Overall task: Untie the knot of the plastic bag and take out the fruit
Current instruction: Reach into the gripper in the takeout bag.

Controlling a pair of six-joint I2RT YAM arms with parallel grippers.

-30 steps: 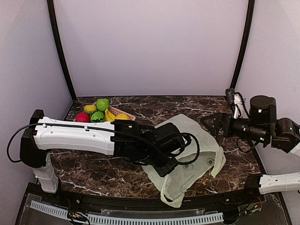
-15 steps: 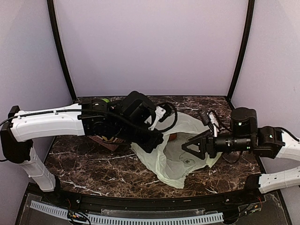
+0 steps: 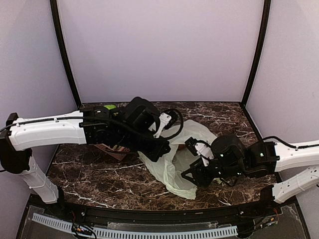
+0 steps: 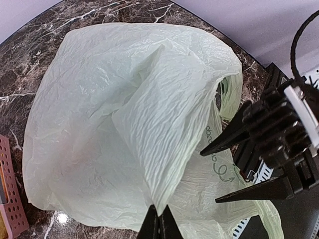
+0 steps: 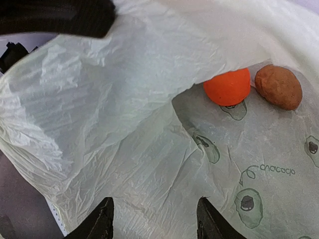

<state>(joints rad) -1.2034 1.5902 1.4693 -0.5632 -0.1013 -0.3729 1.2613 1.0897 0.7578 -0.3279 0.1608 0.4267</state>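
The pale green plastic bag (image 3: 172,172) lies mid-table with its mouth gaping toward the right; no knot shows. My left gripper (image 3: 166,147) (image 4: 159,226) is shut on a fold of the bag's upper film (image 4: 149,124) and holds it raised like a tent. Inside, on the printed lower layer, rest a round orange fruit (image 5: 228,87) and a brown oval fruit (image 5: 279,85), side by side. My right gripper (image 3: 188,175) (image 5: 155,226) hovers at the mouth over the lower film, open, with nothing between its fingers (image 5: 102,224). The orange fruit lies ahead of it, to the right.
A pink basket (image 4: 9,199) sits left of the bag, mostly hidden beneath my left arm (image 3: 75,132) in the top view. A green fruit (image 3: 109,106) peeks out behind that arm. Flat walls close the table's back and sides.
My left gripper has pulled the bag's film back and up, opening its mouth. The right arm swung in from the right edge, down to the mouth, and its jaws narrowed.
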